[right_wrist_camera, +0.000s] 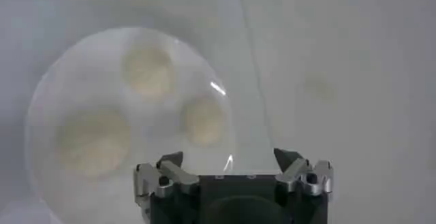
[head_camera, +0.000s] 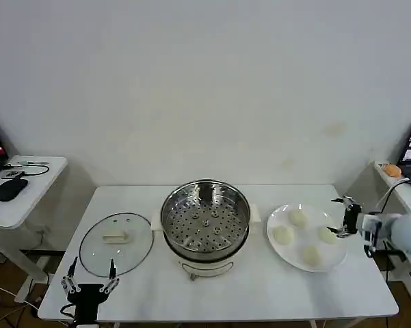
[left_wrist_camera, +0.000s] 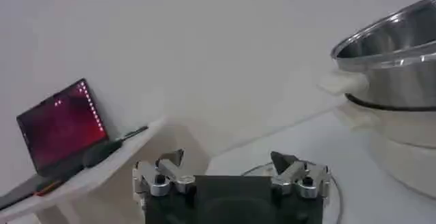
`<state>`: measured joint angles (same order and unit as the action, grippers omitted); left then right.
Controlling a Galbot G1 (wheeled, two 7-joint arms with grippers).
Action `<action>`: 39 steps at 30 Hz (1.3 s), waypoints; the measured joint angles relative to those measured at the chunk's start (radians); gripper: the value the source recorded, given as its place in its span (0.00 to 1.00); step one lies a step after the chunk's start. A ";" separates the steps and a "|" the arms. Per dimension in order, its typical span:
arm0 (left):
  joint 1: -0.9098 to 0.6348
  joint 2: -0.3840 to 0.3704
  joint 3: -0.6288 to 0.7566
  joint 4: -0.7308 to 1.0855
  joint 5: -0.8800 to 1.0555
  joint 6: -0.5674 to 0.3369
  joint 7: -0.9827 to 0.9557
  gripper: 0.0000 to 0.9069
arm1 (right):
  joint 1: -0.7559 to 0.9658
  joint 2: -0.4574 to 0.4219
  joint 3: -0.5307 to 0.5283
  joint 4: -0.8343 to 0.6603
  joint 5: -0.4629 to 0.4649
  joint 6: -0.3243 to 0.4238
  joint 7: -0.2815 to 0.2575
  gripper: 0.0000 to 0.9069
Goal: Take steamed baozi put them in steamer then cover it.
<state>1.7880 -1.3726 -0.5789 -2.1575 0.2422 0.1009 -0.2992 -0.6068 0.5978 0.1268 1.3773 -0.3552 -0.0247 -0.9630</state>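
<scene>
- The right claw point(head_camera: 345, 217) hangs above the right edge of the white plate point(head_camera: 332, 263), its fingers point(right_wrist_camera: 167, 171) spread wide and holding nothing.
- The left claw point(head_camera: 89, 276) sits at the worktop's point(head_camera: 260, 287) near left edge, wide open and empty, just in front of the glass cover point(head_camera: 116, 243).
- Four steamed baozi point(head_camera: 298, 218) lie on the plate.
- The steamer point(head_camera: 205, 220) stands uncovered at the centre, between cover and plate.

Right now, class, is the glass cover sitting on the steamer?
No: the cover lies flat on the table beside the open steamer.
</scene>
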 measured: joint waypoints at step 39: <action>0.016 -0.034 -0.028 -0.005 0.026 -0.022 -0.008 1.00 | 0.498 0.408 -0.478 -0.666 -0.204 0.116 -0.061 1.00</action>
<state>1.8036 -1.4069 -0.6072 -2.1625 0.2683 0.0792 -0.3071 -0.1086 1.0061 -0.3517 0.7110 -0.5591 0.0917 -1.0239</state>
